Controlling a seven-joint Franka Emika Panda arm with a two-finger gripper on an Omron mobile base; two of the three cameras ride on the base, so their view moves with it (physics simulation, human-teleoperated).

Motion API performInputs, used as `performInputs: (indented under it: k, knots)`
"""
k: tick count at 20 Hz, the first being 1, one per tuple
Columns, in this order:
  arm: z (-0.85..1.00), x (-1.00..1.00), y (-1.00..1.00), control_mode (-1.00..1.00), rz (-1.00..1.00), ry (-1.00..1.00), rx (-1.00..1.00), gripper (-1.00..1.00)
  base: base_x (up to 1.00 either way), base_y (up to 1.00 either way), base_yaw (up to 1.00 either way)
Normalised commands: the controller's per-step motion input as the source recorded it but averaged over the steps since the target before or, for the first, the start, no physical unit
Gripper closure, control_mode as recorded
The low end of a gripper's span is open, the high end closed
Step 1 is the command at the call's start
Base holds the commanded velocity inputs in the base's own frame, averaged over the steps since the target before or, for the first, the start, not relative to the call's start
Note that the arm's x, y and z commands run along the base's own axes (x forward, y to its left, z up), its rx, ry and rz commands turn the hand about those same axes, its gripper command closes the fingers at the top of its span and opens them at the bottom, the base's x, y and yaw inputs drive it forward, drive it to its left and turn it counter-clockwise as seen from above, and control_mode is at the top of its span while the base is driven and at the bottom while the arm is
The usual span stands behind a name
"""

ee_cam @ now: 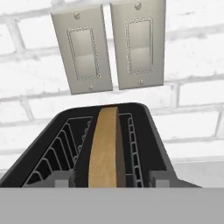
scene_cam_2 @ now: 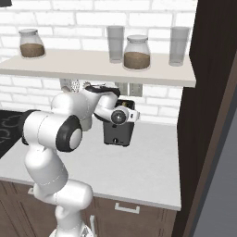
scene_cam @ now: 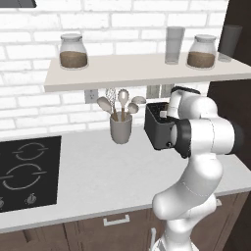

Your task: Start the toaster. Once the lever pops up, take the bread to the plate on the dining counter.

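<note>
Reaching over the grey-white counter, my arm holds my gripper just above the toaster, which stands against the brick wall below the shelf. Beyond my hand, two wall switch plates sit right behind the toaster. Directly under my hand, the bread stands upright on edge in a slot. Whether my fingers are spread or closed, I cannot tell.

Glossy white rounded arm segments, black bands at the joints, round grey-black cap near the wrist
</note>
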Motion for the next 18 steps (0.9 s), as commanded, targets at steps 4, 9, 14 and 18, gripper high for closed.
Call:
performInputs:
  k: [4, 9, 14, 18]
  knots:
    - [0.0, 0.0, 0.0, -1.0, 0.0, 0.0, 0.0, 1.0, 0.0, 0.0, 0.0]
    - [0.0, 0.0, 0.0, -1.0, 0.0, 0.0, 0.0, 1.0, 0.0, 0.0, 0.0]
    - [0.11, 0.0, 0.0, -1.0, 0.0, 0.0, 0.0, 1.0, 0.0, 0.0, 0.0]
    - [0.14, 0.0, 0.0, -1.0, 0.0, 0.0, 0.0, 1.0, 0.0, 0.0, 0.0]
